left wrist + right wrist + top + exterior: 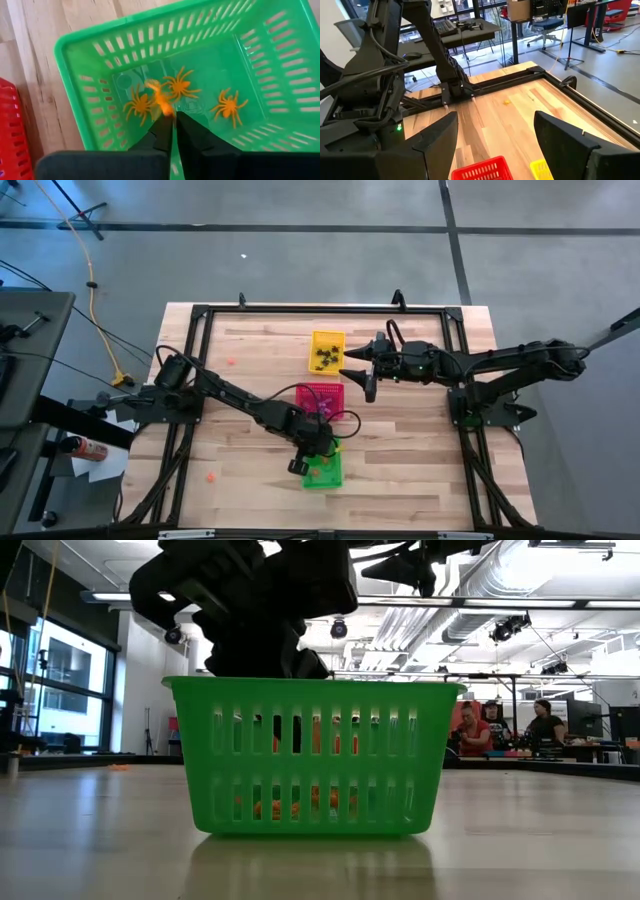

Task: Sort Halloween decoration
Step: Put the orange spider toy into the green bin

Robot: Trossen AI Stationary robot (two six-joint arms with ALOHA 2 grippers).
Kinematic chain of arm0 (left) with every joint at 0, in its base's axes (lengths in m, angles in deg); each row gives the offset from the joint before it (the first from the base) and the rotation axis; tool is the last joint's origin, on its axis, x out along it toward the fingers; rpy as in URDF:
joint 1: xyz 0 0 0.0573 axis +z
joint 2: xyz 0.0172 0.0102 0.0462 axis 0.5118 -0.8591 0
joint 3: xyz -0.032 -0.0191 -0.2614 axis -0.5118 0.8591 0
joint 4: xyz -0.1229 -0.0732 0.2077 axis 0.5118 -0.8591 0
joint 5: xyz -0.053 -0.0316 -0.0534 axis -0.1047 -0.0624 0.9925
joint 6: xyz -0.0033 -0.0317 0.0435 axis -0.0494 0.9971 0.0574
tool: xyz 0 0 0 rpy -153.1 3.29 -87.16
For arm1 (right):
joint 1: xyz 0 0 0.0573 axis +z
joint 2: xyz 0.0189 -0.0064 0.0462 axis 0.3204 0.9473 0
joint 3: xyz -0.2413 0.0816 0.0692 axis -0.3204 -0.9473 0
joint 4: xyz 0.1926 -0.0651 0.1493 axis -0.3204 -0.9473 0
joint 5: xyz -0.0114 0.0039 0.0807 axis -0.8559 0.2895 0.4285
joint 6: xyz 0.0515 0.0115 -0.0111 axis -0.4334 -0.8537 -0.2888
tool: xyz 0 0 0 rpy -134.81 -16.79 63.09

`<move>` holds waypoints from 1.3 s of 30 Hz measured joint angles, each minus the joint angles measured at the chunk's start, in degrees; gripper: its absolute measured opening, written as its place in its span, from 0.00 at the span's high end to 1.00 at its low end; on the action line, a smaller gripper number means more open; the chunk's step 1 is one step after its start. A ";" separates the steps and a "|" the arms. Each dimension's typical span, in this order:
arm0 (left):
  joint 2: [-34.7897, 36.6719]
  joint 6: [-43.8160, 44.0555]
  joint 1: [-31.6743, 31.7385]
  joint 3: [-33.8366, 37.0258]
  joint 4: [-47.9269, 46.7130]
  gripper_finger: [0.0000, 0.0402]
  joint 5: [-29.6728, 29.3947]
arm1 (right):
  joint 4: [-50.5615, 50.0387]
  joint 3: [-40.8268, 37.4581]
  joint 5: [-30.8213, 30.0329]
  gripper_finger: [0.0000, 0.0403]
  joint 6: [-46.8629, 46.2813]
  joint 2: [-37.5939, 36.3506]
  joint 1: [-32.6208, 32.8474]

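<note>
High view looks straight down on a pale wooden tabletop (400, 480) sitting on grey concrete floor, with a stray orange trinket (210, 477) lying by itself well left of the baskets. Left pincer (173, 116) hangs over the green basket (325, 471), fingers pressed nearly together, pinching an orange spider (161, 100); three more orange spiders (180, 86) lie on the basket floor. Just behind it is the red basket (321, 395), then the yellow basket (326, 350) with black trinkets (324, 359) inside, too tiny to make out. Right pincer (358, 366) hovers beside the yellow basket, spread wide, nothing in it. Low view's mostly green mesh, with people (468, 730) at desks far behind.
</note>
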 joint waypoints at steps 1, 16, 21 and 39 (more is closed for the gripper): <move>0.00 0.00 0.00 0.00 0.04 0.95 0.00 | 0.00 0.00 0.00 0.36 0.02 0.00 0.00; 9.55 1.40 3.62 0.07 -14.08 0.59 -0.40 | -0.22 -0.02 -0.02 0.36 0.02 0.00 0.00; 21.27 3.06 6.11 0.26 -18.16 0.57 -7.49 | 0.14 0.00 -0.02 0.36 0.02 0.00 0.00; 62.46 11.94 7.56 33.93 23.22 0.56 -18.86 | 7.42 -0.01 1.09 0.36 3.75 0.01 0.03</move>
